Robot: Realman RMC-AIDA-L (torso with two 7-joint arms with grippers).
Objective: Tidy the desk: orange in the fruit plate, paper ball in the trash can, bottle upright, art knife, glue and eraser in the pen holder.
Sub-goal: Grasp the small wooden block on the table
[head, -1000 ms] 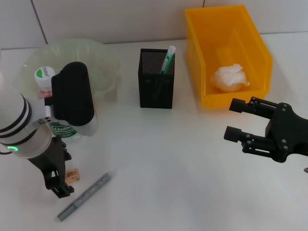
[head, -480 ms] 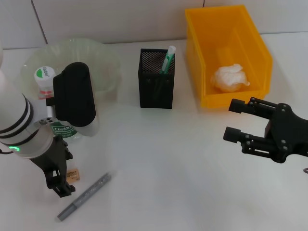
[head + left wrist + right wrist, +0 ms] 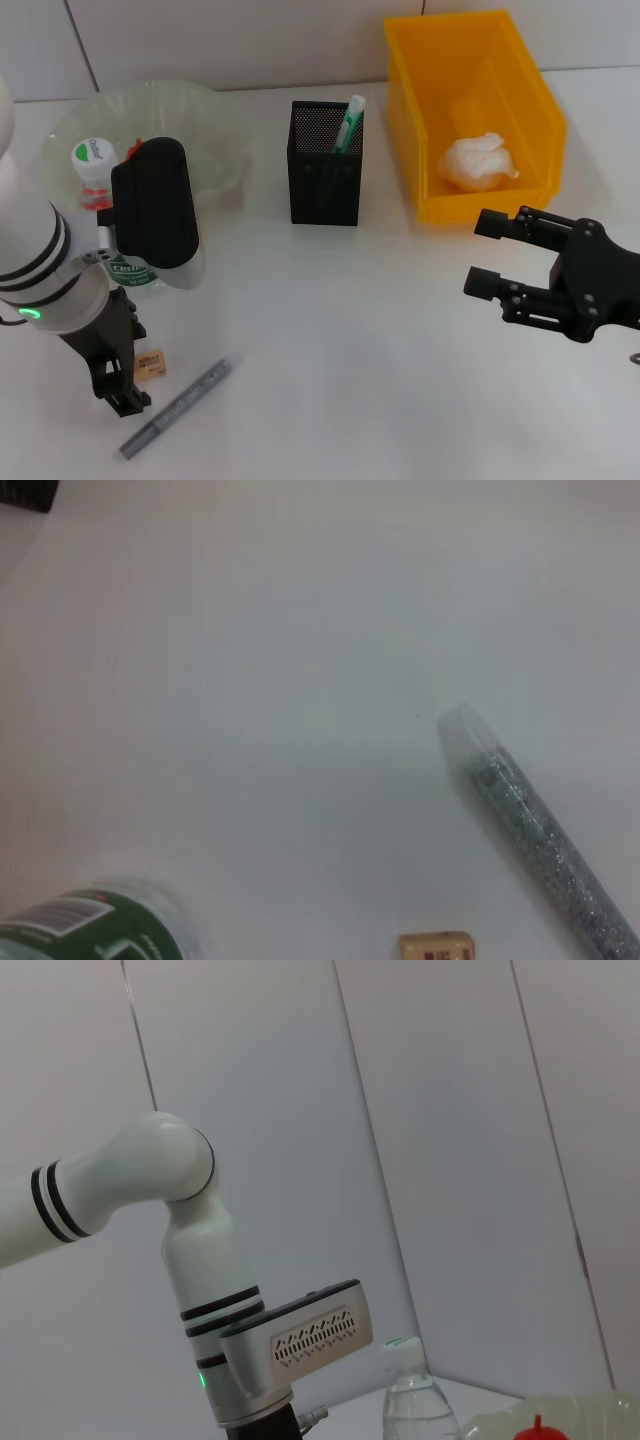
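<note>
Left claw (image 3: 118, 375): black, at the lower left of the head frame, pointing down at the white counter (image 3: 330, 330), just beside the small tan eraser (image 3: 150, 366) and the grey glitter-barrelled art knife (image 3: 176, 408). Fingers open; visible below the white arm and its black wrist block. Nothing visibly gripped.

Right claw (image 3: 487, 255): black, at the right centre of the head frame, hovering wide open with both fingers spread apart, empty, below the yellow plastic bin (image 3: 470, 110).

Eraser lying flat at lower left, close to the upper end of the art knife, which lies diagonally. In the left wrist view, art knife (image 3: 540, 830) cut off at the lower right edge, eraser (image 3: 436, 947) cut off at the bottom edge.

Clear plastic bottle with green label and white cap (image 3: 97, 195) standing upright at left, largely hidden behind the wrist block; only its label and shoulder (image 3: 95, 925) visible in the left wrist view. Translucent pale-green fruit plate (image 3: 215, 125) behind it at upper left.

Black mesh pen holder (image 3: 325, 165) at upper centre, holding a green-and-white glue stick (image 3: 349, 122) leaning against its rim.

White crumpled paper ball (image 3: 478, 162) resting inside the yellow bin at upper right.
</note>
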